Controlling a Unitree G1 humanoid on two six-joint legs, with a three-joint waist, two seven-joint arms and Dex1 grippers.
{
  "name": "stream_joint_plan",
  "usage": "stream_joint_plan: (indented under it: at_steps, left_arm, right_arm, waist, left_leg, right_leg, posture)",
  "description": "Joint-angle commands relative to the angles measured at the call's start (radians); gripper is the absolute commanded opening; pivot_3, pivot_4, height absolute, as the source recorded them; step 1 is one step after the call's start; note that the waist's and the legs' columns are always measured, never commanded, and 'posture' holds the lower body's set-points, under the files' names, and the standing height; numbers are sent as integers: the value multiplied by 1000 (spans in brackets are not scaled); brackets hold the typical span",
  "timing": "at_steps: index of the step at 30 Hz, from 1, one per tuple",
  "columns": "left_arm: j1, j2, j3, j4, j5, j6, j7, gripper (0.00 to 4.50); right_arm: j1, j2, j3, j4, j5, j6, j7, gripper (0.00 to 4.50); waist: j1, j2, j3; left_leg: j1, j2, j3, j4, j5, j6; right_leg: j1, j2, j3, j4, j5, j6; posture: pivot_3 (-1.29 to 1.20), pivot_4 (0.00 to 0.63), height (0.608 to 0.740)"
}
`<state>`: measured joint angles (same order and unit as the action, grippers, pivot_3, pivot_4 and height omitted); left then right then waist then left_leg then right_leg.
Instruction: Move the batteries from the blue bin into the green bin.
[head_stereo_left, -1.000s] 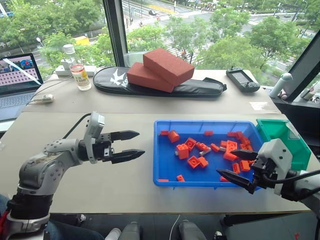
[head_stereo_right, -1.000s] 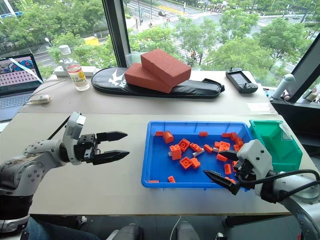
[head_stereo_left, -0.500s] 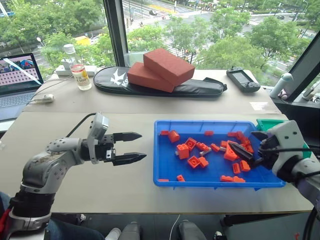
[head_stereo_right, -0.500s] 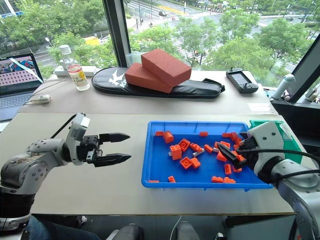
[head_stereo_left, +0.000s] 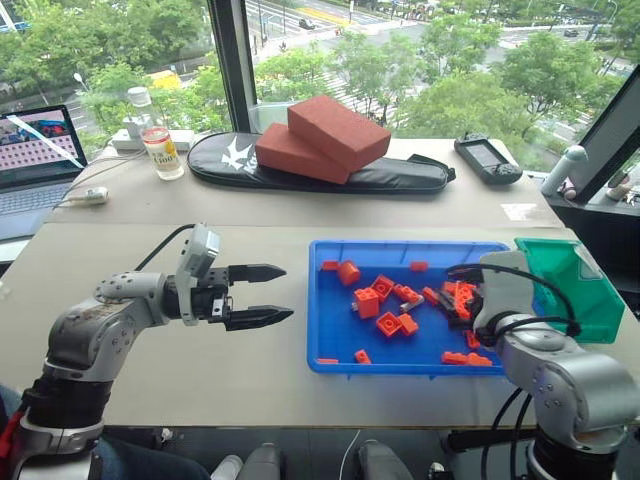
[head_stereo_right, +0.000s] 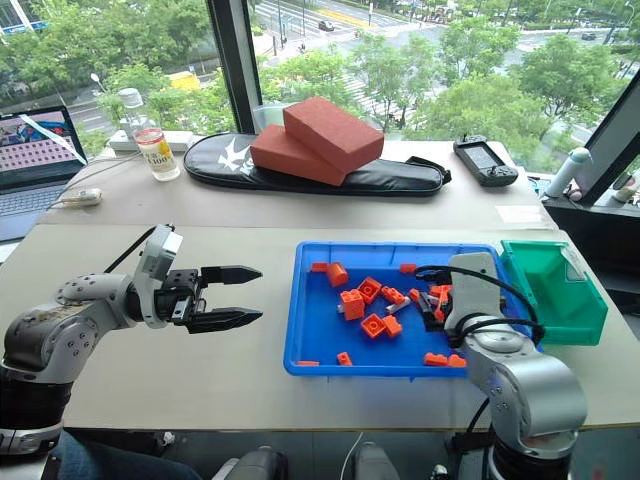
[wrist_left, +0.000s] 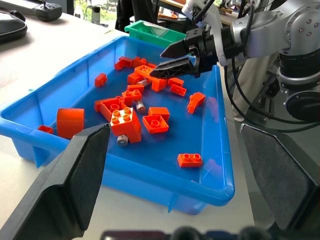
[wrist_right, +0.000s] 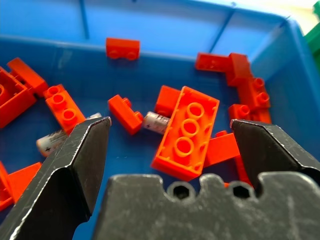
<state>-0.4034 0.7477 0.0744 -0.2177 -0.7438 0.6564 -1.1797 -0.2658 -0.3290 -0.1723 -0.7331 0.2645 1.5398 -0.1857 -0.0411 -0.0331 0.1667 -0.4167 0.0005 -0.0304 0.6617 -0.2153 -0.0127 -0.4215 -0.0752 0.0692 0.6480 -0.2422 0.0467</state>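
Observation:
The blue bin (head_stereo_left: 400, 246) sits on the table right of centre, scattered with orange toy bricks (head_stereo_left: 367, 301). Among them lie batteries: one (wrist_right: 156, 121) half tucked under a long orange brick (wrist_right: 187, 132), another (wrist_right: 51, 141) off to the side, one (wrist_left: 139, 106) near the middle. My right gripper (wrist_right: 170, 125) hangs open low over the bin's right part, tilted down at the bricks, holding nothing; the left wrist view also shows this gripper (wrist_left: 169, 60). The green bin (head_stereo_left: 568, 285) stands against the blue bin's right end. My left gripper (head_stereo_left: 286, 292) hovers open and empty left of the blue bin.
Two red blocks (head_stereo_left: 320, 138) rest on a black bag (head_stereo_left: 400, 176) at the back. A bottle (head_stereo_left: 160, 150), a laptop (head_stereo_left: 35, 150) and a handheld controller (head_stereo_left: 486, 158) stand along the far side. The table's front edge (head_stereo_left: 300, 415) runs just before the blue bin.
My right gripper swung from the blue bin's front right corner down and inward, and now points down into the bin over the bricks. The left gripper stayed put.

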Motion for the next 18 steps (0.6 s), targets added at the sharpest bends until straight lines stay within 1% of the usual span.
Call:
stream_joint_plan:
  at_steps: [1,6,8,9,12,13,14,16,18]
  left_arm:
    - [-22,9,13,-16,-3,-6,-1,4500]
    - [-29,9,14,-16,-6,-1,2,4500]
    - [-29,9,14,-18,-8,1,3,4500]
    - [-29,8,15,-18,-9,2,4,4500]
    - [-28,9,15,-19,-8,1,5,4500]
    - [-27,8,15,-20,-8,0,7,4500]
    - [-27,8,15,-21,-8,0,8,4500]
    - [-25,7,14,-23,-6,-2,10,4500]
    - [-23,7,14,-26,-7,-1,12,4500]
  right_arm:
    - [-1,22,-13,7,-43,-25,7,4481]
    - [-6,55,-20,36,-69,-56,28,4481]
    - [-14,61,-20,43,-77,-70,35,3969]
    - [-16,61,-18,45,-82,-73,39,3797]
    - [-22,61,-12,49,-92,-78,49,2716]
    - [-23,61,-12,53,-96,-80,51,2459]
    - [-24,57,-8,58,-103,-84,52,2030]
    - [-24,54,-6,67,-115,-92,56,1446]
    - [-24,53,-5,74,-123,-98,60,1429]
  waist:
    - [-1,0,0]
    - [-3,0,0]
    - [-3,0,0]
    - [-3,0,0]
    - [-3,0,0]
    - [-3,0,0]
    - [-3,0,0]
    - [-3,0,0]
    - [-3,0,0]
  left_leg:
    - [0,0,0,0,0,0]
    - [0,1,0,0,0,0]
    - [0,1,0,0,0,0]
    - [0,1,0,0,0,0]
    - [0,1,0,0,0,0]
    - [0,1,0,0,0,0]
    - [0,1,0,0,0,0]
    - [0,1,0,0,0,0]
    - [0,1,0,0,0,0]
  right_leg:
    - [0,0,0,0,0,0]
    - [0,1,0,0,0,0]
    - [0,1,0,0,0,0]
    - [0,1,0,0,0,0]
    - [0,1,0,0,0,0]
    - [0,1,0,0,0,0]
    - [0,1,0,0,0,0]
    - [0,1,0,0,0,0]
    - [0,1,0,0,0,0]
  posture:
    - [0,150,740]
    - [0,150,740]
    - [0,150,740]
    - [0,150,740]
    - [0,150,740]
    - [0,150,740]
    - [0,150,740]
    - [0,150,740]
    - [0,150,740]
